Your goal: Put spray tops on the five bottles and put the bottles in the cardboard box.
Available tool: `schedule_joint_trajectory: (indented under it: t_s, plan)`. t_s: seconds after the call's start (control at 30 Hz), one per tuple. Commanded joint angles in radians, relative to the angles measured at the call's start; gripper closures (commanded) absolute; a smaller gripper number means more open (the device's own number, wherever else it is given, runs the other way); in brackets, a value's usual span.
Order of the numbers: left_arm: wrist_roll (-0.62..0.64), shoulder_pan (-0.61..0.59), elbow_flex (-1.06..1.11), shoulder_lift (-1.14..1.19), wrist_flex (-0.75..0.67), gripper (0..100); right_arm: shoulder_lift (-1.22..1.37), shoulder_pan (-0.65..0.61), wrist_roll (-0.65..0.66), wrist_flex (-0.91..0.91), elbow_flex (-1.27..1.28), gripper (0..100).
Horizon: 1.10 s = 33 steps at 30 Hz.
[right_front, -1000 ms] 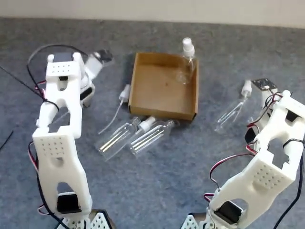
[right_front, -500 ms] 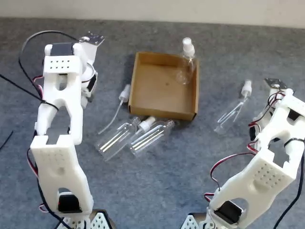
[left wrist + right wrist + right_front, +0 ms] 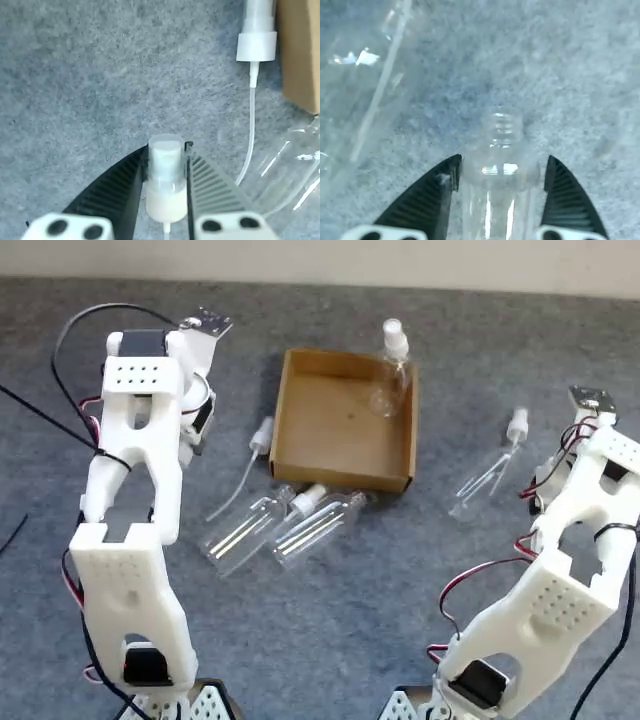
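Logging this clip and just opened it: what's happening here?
The left pincer is shut on a spray top. The right pincer is open around an uncapped bottle's shoulders. One capped bottle stands in the cardboard box. Two more bottles lie just in front of it, a loose spray top lies beside them, and another capped bottle lies off to the right.

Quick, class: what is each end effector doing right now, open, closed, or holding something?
Left end effector: closed on a spray top.
Right end effector: open around an uncapped bottle.
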Motion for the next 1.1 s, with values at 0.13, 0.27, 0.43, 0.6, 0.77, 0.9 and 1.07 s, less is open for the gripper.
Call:
schedule_joint_trajectory:
  t_s: [0.13,0.27,0.43,0.6,0.77,0.9,1.07]
  plan:
    - [0.008,0.019,-0.041,-0.074,0.008,98,0.047,-0.008,-0.011,0.039,-0.048,86.1]
    - [0.008,0.018,-0.041,-0.074,0.008,98,0.105,0.001,-0.012,0.039,-0.058,83.3]
    - [0.008,0.018,-0.042,-0.074,0.008,98,0.108,0.008,-0.011,0.053,-0.058,83.3]
    - [0.008,0.019,-0.042,-0.076,0.008,98,0.110,0.007,0.012,0.074,-0.058,83.7]
    - [0.011,0.019,-0.058,-0.081,0.009,98,0.061,-0.001,-0.048,0.079,-0.105,99.8]
    - [0.055,0.042,-0.151,-0.156,0.078,98,-0.110,-0.053,-0.104,0.176,-0.243,99.5]
    - [0.117,0.108,-0.206,-0.369,0.095,98,-0.389,-0.266,-0.247,0.223,-0.302,99.5]
